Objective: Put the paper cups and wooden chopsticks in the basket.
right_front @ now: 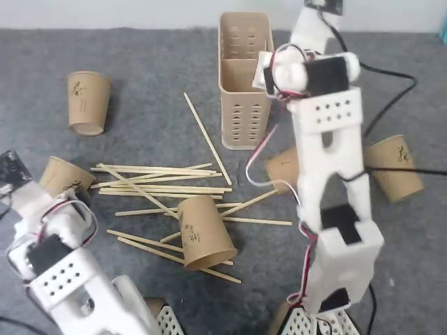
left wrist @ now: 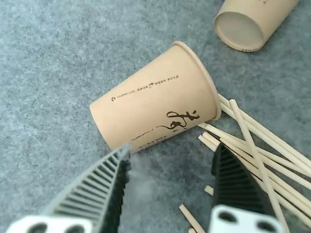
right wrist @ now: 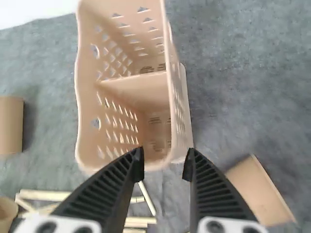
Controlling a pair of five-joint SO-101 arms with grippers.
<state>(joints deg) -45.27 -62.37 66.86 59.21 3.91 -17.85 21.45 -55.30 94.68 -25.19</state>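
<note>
Basket looks empty; five cups and chopsticks lie scattered on the surface. Left claw, wide, hovers by one cup; right claw, narrowly open, holds nothing.

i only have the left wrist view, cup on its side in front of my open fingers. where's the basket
Observer: The basket stands upright at the far side of the table, about mid-width in the high view.
Operator: is the other arm in the way
Observer: The right gripper is open and empty, close to the basket's rim.
Operator: how many cups are left to do
Observer: Five paper cups are out on the table. The right wrist view looks down into the basket and shows none in the part it can see.
</note>
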